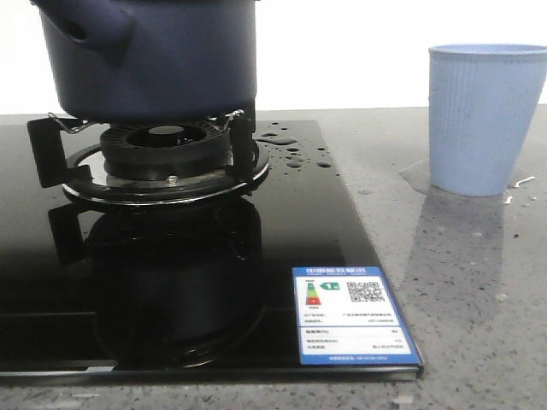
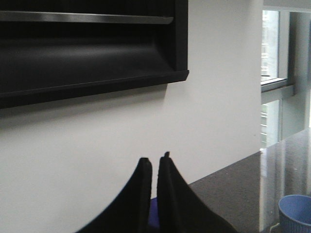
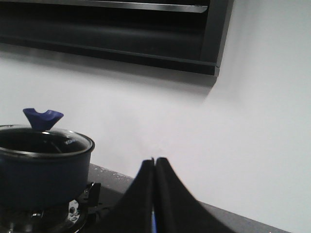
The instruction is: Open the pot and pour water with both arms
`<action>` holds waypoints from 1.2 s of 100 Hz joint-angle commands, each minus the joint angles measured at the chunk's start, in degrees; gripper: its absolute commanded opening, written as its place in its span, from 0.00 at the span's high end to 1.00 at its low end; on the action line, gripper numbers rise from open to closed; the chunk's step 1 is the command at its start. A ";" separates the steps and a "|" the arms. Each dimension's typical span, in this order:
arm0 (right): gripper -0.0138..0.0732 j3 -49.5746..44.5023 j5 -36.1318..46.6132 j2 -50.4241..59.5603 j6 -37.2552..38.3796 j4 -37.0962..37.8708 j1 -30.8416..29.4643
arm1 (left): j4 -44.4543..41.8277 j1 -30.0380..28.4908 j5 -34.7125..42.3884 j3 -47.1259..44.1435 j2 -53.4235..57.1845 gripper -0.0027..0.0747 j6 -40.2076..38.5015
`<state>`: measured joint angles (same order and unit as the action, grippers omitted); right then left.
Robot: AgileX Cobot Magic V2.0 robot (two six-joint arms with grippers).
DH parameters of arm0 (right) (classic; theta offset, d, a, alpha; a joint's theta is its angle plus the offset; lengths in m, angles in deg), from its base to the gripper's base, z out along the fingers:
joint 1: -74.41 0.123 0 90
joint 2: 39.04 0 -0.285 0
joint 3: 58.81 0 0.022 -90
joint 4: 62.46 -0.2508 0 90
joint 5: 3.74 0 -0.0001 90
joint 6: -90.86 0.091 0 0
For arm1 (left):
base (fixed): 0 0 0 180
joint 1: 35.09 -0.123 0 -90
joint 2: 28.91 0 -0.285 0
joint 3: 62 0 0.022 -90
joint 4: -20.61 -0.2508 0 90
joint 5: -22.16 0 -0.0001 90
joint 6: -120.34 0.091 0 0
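Observation:
The dark navy pot (image 1: 145,60) sits on the gas burner (image 1: 162,158), its stubby hollow handle stub (image 1: 94,34) facing me at the left. In the right wrist view the pot (image 3: 43,174) carries a glass lid (image 3: 46,138) with a blue knob (image 3: 43,118). Water drops (image 1: 295,154) lie on the black glass just right of the burner. My right gripper (image 3: 154,160) is shut and empty, raised to the right of the pot and apart from it. My left gripper (image 2: 155,162) is shut with only a slit between its fingers, holding nothing and facing the wall. Neither gripper shows in the front view.
A light blue ribbed cup (image 1: 487,120) stands on the grey counter at the right, with a wet patch (image 1: 414,175) beside its base; the cup (image 2: 295,213) also shows in the left wrist view. A black range hood (image 3: 112,34) hangs above. A label sticker (image 1: 350,316) marks the cooktop's front right corner.

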<state>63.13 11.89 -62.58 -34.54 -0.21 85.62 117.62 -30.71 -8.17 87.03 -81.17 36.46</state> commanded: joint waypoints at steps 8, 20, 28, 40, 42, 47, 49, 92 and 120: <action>0.91 -5.38 1.39 7.46 0.47 -0.34 -0.46 | 1.73 -0.21 4.83 -12.00 12.70 0.99 -0.67; 0.91 -8.08 1.49 11.37 0.47 -0.34 -0.46 | 1.73 -0.21 5.54 -22.01 20.66 0.99 -0.67; 0.91 -8.32 1.49 12.35 0.47 -0.34 -0.46 | 1.73 -0.21 5.54 -26.82 24.90 0.99 -0.67; 0.91 -8.32 1.35 12.45 0.47 -0.34 -0.46 | 2.31 -0.21 5.54 -31.08 29.13 0.99 -0.67; 0.91 -8.32 1.35 12.45 0.47 -0.34 -0.46 | 2.41 -0.21 5.54 -31.43 29.47 0.99 -0.67; 0.91 -8.32 1.24 12.45 0.47 -0.34 -0.46 | 2.41 -0.21 5.54 -31.78 30.39 0.99 -0.67; 0.91 -8.32 1.24 12.45 0.47 -0.34 -0.46 | 2.41 -0.21 5.54 -31.78 30.68 0.99 -0.67; 0.91 -8.32 1.24 12.45 0.47 -0.34 -0.46 | 2.57 -0.21 5.43 -31.78 30.93 0.99 -0.67; 0.91 -8.32 1.00 12.45 0.47 -0.34 -0.46 | -2.15 -1.03 6.02 -32.04 30.93 0.99 -0.43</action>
<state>53.42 11.89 -49.53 -34.12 0.02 85.62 116.87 -31.10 -2.13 53.62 -49.75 36.35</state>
